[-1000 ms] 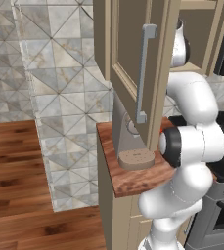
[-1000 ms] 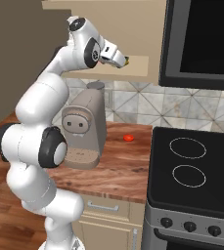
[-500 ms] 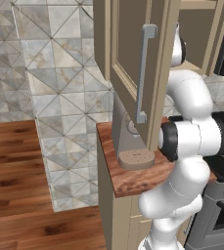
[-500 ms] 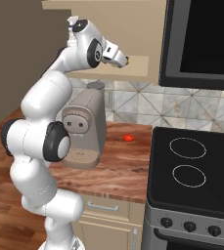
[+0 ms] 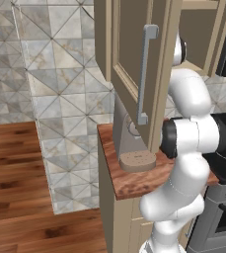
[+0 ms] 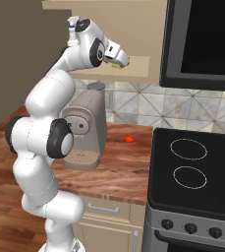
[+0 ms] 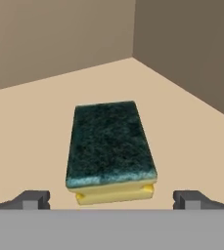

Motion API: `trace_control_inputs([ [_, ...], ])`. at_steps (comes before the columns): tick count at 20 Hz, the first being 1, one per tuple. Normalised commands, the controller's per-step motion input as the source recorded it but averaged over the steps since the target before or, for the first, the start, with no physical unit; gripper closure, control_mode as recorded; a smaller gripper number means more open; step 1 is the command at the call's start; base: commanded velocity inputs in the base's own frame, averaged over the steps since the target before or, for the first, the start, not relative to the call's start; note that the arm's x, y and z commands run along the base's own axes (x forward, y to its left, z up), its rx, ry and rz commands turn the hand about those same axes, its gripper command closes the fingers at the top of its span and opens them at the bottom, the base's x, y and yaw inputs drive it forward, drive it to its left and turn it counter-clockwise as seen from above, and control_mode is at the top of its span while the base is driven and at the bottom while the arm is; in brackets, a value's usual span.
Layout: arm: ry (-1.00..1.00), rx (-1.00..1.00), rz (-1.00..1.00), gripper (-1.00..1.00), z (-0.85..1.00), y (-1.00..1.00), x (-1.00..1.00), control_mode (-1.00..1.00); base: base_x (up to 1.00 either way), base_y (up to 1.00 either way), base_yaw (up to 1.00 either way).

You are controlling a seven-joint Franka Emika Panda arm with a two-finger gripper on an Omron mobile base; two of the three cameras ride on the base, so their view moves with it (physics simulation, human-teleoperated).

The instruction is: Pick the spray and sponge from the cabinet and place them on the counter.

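While flat on the cabinet [image 7: 45, 117] floor, sponge [image 7: 110, 149] centred just ahead of the wide-spread, empty hand [image 7: 111, 199].

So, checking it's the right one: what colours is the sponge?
Sponge: dark green over yellow, clearest in the hand view.

Sponge [image 7: 110, 149] lies flat on beige cabinet [image 7: 45, 122] shelf, green side up, yellow layer facing hand [image 7: 111, 199]. Fingertips [image 7: 33, 199] wide apart, flanking its near end, not touching.

the sponge [image 7: 111, 149], green top over yellow, lies flat on the cabinet [image 7: 50, 112] shelf.
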Motion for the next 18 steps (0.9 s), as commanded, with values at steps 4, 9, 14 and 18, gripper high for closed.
trace_control_inputs([
  [4, 0.0, 0.0, 0.0, -1.0, 0.0, -0.1, 0.08, -1.0, 0.0, 0.0, 0.0],
  [9, 0.0, 0.0, 0.0, -1.0, 0.0, -0.07, 0.11, -1.0, 0.0, 0.0, 0.0],
  [14, 0.0, 0.0, 0.0, -1.0, 0.0, 0.0, 0.08, -1.0, 0.0, 0.0, 0.0],
  [18, 0.0, 0.0, 0.0, -1.0, -0.01, 0.0, 0.07, -1.0, 0.0, 0.0, 0.0],
])
